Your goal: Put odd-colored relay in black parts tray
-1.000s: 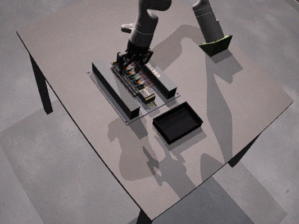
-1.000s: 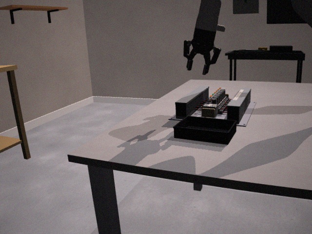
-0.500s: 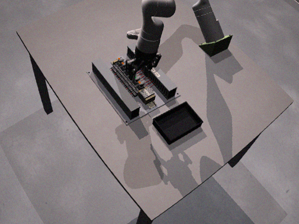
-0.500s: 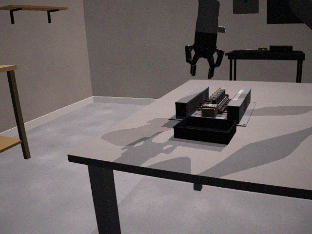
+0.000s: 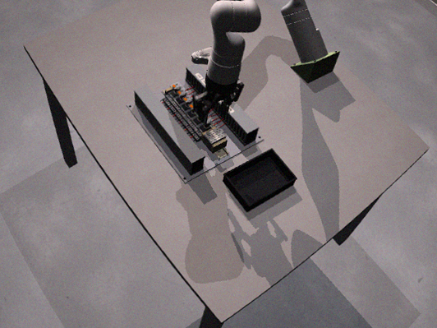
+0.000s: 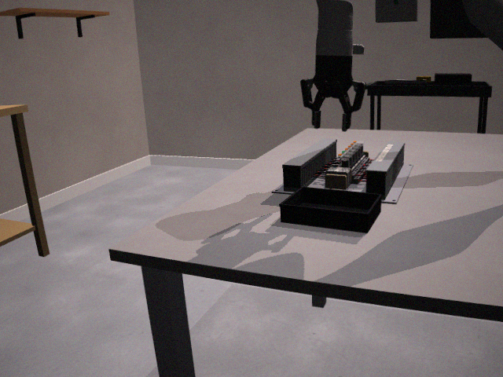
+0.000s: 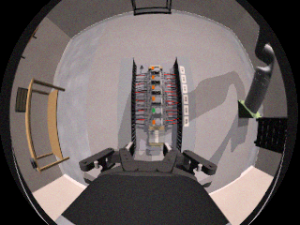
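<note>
While the green-buttoned relay [image 7: 153, 111] sits in its socket, fifth along the row in the wrist view, orange-buttoned relays [image 7: 153, 86] stand beyond it and one more just nearer the camera. That row runs down the middle of a panel [image 5: 216, 158], flanked by two long dark slotted ducts [image 5: 167, 132], with a larger tan-and-clear block [image 5: 215, 138] at the tray end. Above the row hangs the gripper [image 6: 329, 119], pointing straight down, fingers [image 6: 316, 118] partly spread with nothing between them, well clear of the buttons. Just beside the panel's end lies the black parts tray [image 5: 232, 186] on the grey table [image 5: 335, 132].
</note>
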Motion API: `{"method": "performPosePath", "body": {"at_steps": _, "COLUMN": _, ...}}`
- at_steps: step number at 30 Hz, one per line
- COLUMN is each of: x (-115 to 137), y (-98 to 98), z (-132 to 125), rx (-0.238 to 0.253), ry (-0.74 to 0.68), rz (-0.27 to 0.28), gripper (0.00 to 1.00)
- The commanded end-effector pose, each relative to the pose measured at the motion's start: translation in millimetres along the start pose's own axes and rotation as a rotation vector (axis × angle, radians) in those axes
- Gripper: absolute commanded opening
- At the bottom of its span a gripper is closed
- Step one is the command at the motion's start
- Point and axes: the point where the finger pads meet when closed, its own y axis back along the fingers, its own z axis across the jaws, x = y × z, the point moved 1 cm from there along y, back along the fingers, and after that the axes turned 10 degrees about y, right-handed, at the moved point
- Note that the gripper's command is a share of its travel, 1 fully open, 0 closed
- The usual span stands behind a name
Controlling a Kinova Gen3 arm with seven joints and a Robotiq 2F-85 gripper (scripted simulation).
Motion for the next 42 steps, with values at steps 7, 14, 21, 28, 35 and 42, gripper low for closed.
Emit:
{"method": "performPosePath", "body": {"at_steps": 7, "x": -8.2, "y": -3.3, "z": 7.6, "rx": -0.035, "ry": 0.019, "rz": -0.004, "gripper": 0.61}}
{"method": "performPosePath", "body": {"at_steps": 14, "x": -12.1, "y": -4.2, "z": 10.6, "rx": -0.049, "ry": 0.026, "rz": -0.006, "gripper": 0.61}}
{"method": "performPosePath", "body": {"at_steps": 21, "x": -13.7, "y": -4.5, "z": 11.9, "rx": -0.054, "ry": 0.029, "rz": -0.006, "gripper": 0.61}}
{"method": "performPosePath", "body": {"at_steps": 28, "x": -14.7, "y": -4.8, "z": 12.6, "rx": -0.058, "ry": 0.031, "rz": -0.007, "gripper": 0.61}}
{"method": "performPosePath", "body": {"at_steps": 35, "x": -14.9, "y": -4.8, "z": 12.7, "rx": -0.058, "ry": 0.032, "rz": -0.007, "gripper": 0.61}}
{"method": "performPosePath", "body": {"at_steps": 42, "x": -14.9, "y": -4.8, "z": 12.7, "rx": -0.058, "ry": 0.032, "rz": -0.007, "gripper": 0.61}}
